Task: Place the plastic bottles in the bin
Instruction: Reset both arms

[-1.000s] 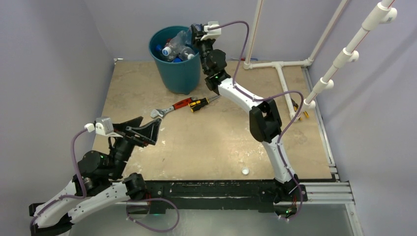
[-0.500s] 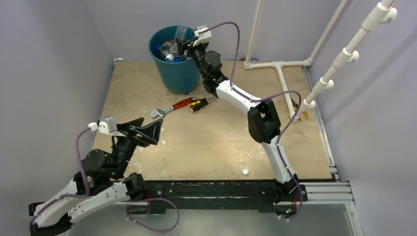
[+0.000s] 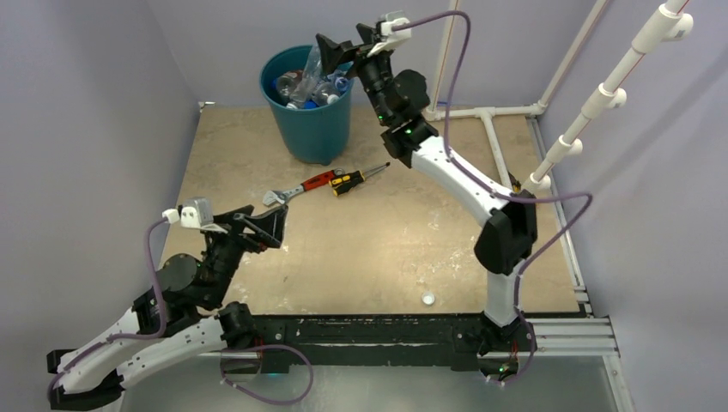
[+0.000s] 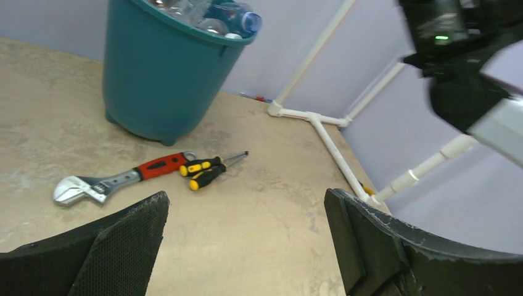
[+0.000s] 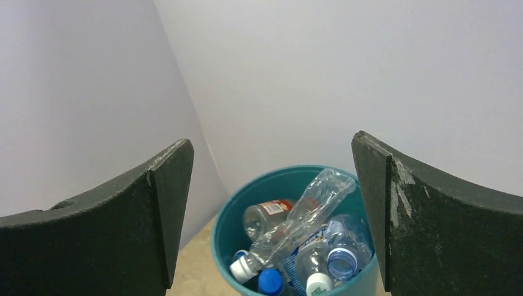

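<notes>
The teal bin (image 3: 313, 133) stands at the table's back left, filled with several clear plastic bottles (image 3: 309, 84). My right gripper (image 3: 348, 43) hangs open just above and right of the bin's rim, nothing between its fingers. In the right wrist view the bin (image 5: 223, 229) lies below the open right gripper (image 5: 271, 140), and a long crushed bottle (image 5: 308, 213) leans across the pile. My left gripper (image 3: 275, 226) hovers open and empty over the table's near left. The left wrist view shows the left gripper (image 4: 245, 203) facing the bin (image 4: 157, 80), bottles (image 4: 237, 13) at its top.
A red-handled wrench (image 3: 300, 187) and a yellow-black screwdriver (image 3: 352, 180) lie just in front of the bin. A white pipe frame (image 3: 489, 116) runs along the back right. A small white disc (image 3: 427, 299) sits near the front edge. Walls close in on three sides.
My right gripper has opened and lifted up and toward the back wall, off the bin. A clear bottle now rests on the pile. The left arm has barely moved.
</notes>
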Controlling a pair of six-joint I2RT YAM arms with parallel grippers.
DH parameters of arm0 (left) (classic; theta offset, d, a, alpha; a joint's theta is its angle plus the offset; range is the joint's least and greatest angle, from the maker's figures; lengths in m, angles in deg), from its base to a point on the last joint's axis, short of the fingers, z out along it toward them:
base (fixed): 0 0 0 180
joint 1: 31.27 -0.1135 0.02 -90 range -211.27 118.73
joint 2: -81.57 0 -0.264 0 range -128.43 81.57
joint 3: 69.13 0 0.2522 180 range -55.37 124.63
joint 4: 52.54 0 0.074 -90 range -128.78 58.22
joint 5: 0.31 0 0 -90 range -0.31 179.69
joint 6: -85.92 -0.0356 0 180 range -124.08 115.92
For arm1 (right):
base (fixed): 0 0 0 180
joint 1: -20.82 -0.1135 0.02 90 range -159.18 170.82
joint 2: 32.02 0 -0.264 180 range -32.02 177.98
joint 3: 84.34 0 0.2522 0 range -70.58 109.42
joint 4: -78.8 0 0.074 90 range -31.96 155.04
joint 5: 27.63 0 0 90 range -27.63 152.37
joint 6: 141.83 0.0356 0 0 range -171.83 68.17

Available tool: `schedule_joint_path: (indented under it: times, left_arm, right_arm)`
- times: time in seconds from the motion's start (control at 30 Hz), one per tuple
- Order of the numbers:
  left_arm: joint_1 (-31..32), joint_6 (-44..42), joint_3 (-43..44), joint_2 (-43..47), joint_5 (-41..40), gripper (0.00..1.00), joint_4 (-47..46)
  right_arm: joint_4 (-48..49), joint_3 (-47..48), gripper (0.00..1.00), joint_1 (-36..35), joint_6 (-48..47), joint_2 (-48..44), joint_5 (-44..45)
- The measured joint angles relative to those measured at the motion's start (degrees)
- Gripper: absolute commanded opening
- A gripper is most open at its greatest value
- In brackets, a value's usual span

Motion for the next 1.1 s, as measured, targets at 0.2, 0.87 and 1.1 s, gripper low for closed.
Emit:
schedule_joint_path:
  times: [0.2, 0.87, 1.1]
  left_arm:
    - [0.0, 4.9, 5.1, -7.0, -9.0, 0.98, 7.7]
    - [0.0, 21.6, 8.2, -25.9, -14.7, 0.99, 20.0]
    - [0.0, 23.5, 7.7, -26.0, -11.9, 0.99, 20.4]
  right_arm:
    - [-7.1, -13.2, 0.99, 0.0, 2.8, -18.1, -4.9]
    - [-26.6, -67.8, 0.99, -0.5, 18.0, -68.0, -1.8]
    - [-41.0, -69.5, 0.99, -0.5, 22.1, -76.0, 9.6]
